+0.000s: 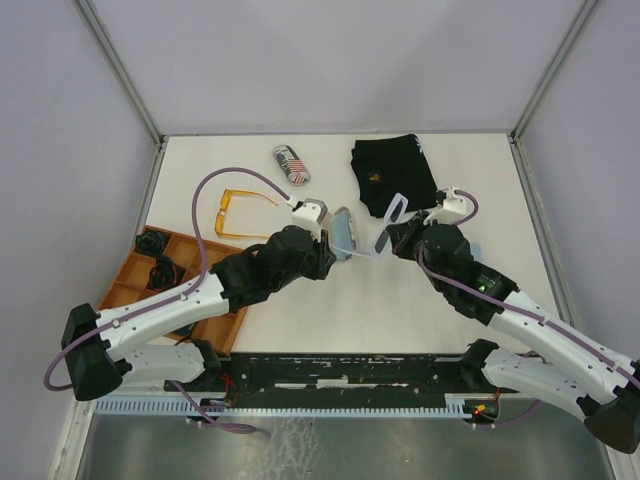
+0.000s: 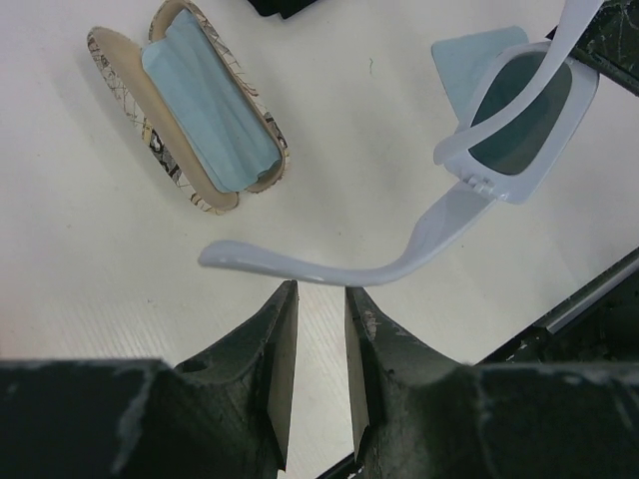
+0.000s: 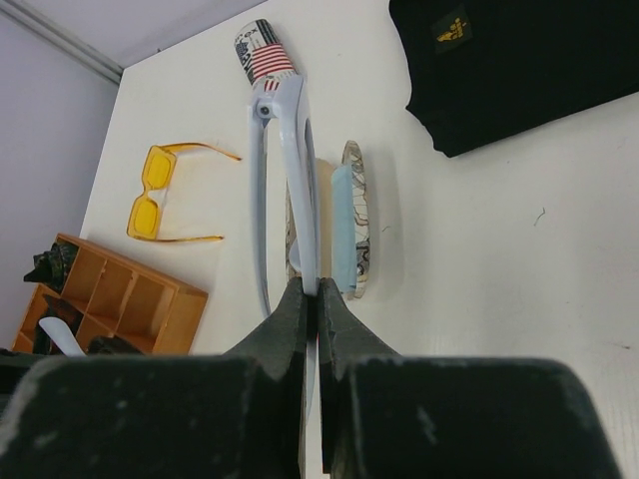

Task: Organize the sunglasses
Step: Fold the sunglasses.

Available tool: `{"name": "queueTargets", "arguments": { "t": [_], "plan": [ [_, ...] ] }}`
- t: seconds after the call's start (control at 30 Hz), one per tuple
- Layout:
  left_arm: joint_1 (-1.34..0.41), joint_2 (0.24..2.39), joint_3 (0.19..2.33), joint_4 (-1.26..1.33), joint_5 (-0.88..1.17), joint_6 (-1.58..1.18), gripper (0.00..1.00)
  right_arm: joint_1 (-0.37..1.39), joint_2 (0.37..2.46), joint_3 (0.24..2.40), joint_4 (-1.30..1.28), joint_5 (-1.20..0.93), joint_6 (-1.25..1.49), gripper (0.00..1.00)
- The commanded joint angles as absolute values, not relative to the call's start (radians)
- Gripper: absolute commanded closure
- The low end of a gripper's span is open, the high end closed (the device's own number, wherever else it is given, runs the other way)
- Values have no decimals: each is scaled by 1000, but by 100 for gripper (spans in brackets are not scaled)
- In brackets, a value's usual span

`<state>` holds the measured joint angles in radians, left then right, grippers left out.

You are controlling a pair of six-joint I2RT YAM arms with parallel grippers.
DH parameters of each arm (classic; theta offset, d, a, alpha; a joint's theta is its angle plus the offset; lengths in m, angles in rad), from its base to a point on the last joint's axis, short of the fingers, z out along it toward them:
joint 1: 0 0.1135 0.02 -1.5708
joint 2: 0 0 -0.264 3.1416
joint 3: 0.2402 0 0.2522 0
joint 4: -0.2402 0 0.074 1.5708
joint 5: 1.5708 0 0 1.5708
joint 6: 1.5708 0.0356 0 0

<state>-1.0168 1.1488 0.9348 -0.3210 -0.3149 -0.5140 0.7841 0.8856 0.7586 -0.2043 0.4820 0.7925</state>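
The white sunglasses (image 3: 283,140) with dark lenses are held off the table in my right gripper (image 3: 319,294), which is shut on the frame's edge. In the top view they (image 1: 392,213) sit just beyond the right gripper (image 1: 385,240). My left gripper (image 2: 321,297) is open and empty, and one white arm (image 2: 300,264) of the pair crosses just past its fingertips. In the top view the left gripper (image 1: 338,245) is at the table's middle. The orange sunglasses (image 1: 240,212) lie unfolded on the table to the left and also show in the right wrist view (image 3: 158,195).
An open printed case lined with a light blue cloth (image 2: 205,110) lies between the grippers (image 1: 345,230). A closed flag-print case (image 1: 291,164) and a black bag (image 1: 393,175) lie at the back. An orange compartment tray (image 1: 130,290) stands front left.
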Motion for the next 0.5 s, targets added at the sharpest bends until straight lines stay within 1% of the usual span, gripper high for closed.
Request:
{"name": "queueTargets", "arguments": {
  "t": [0.0, 0.47],
  "plan": [
    [-1020, 1162, 981, -272, -348, -487, 67, 781, 888, 779, -184, 442, 760, 100],
    [-1020, 1207, 1021, -287, -345, -439, 67, 782, 953, 795, -168, 296, 731, 100]
  ]
}}
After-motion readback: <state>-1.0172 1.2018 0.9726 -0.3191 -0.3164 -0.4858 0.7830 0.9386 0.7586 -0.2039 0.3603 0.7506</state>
